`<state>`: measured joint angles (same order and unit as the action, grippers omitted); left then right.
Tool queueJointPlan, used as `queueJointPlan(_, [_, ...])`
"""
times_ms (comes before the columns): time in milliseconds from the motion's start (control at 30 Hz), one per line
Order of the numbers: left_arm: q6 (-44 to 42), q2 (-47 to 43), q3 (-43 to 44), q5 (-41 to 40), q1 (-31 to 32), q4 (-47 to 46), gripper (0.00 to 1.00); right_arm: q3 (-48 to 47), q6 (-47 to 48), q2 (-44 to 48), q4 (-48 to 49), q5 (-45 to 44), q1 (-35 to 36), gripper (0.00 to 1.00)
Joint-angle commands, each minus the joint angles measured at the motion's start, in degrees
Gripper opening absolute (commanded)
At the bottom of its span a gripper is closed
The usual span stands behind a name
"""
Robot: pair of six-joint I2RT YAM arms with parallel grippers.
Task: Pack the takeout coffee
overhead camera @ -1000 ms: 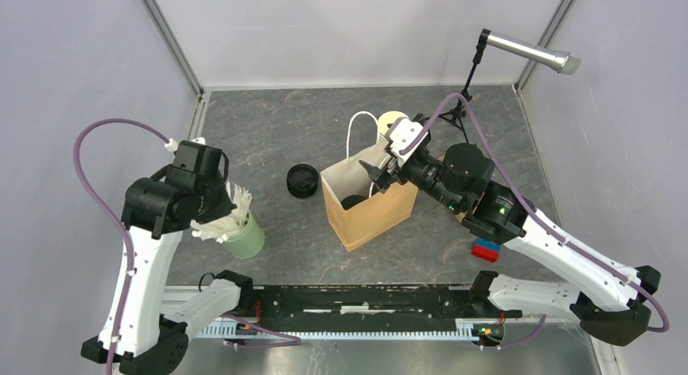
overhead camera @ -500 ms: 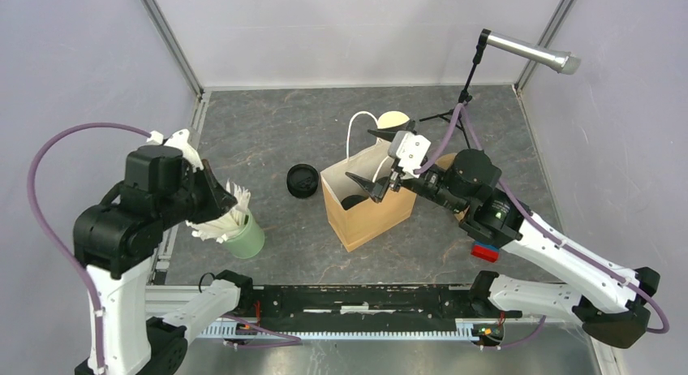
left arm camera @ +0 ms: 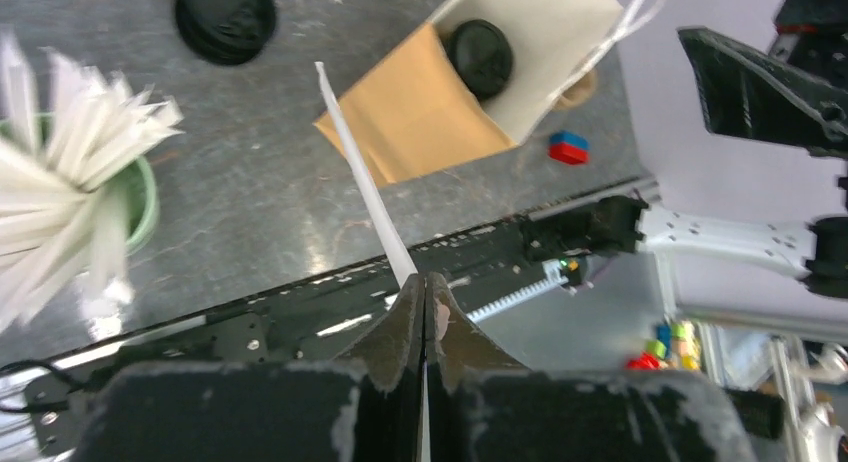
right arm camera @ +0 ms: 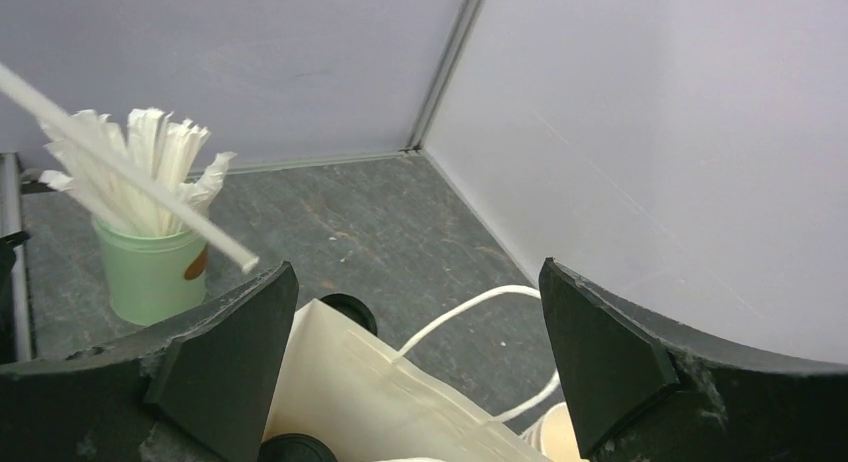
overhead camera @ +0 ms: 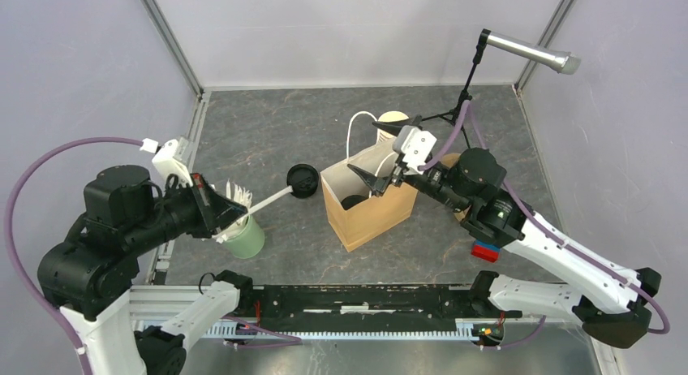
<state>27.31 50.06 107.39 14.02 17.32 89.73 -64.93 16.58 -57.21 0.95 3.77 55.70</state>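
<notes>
1 straw [left arm camera: 362, 177], clamped in the left gripper [left arm camera: 422, 287], is best steered, tip low, into the bag [overhead camera: 367, 217] at 3 o'clock; the right gripper [overhead camera: 378, 153] is held wide, empty.

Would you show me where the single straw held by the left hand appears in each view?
Top external: the straw slants left of centre.
Left wrist: straw at centre, rising from the left hand.
Right wrist: straw upper left, slanting down.
Shared landmark: the green cup.
</notes>
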Motion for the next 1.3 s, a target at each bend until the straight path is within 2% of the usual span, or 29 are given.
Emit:
queueJointPlan(0, [-1.5,1.5,-1.3,11.9,-0.4,-8.5,0.02,-2.6,1.7,2.5,3.2,-6.0,-0.2,0.98])
queueJointPlan(100, [-0.3,2.5,-0.4,14.4,-0.3,-11.9,0.02,-2.4,2.4,3.6,2.9,-7.9,-0.2,0.98])
queueJointPlan(267, [0.2,4.7,3.1,12.4,-0.3,-14.8,0.02,-0.5,3.0,6.0,3.2,-9.7,-0.2,0.98])
queueJointPlan(500, [1.7,6.1,3.3,14.2,-0.3,-21.3,0.02,1.0,4.8,7.4,2.9,-11.4,-0.2,0.98])
queueJointPlan(767, [8.6,3.8,-9.7,20.7,-0.3,-35.8,0.02,2.5,5.6,8.9,3.4,-13.0,-0.2,0.98])
queueJointPlan(1000, [11.3,2.7,-21.0,24.3,-0.3,-44.2,0.02,4.3,5.4,10.5,2.8,-13.6,-0.2,0.98])
queueJointPlan(1267, [15.2,3.8,-27.6,27.3,-0.3,-53.0,0.02,5.3,6.8,11.0,2.2,-14.4,-0.2,0.98])
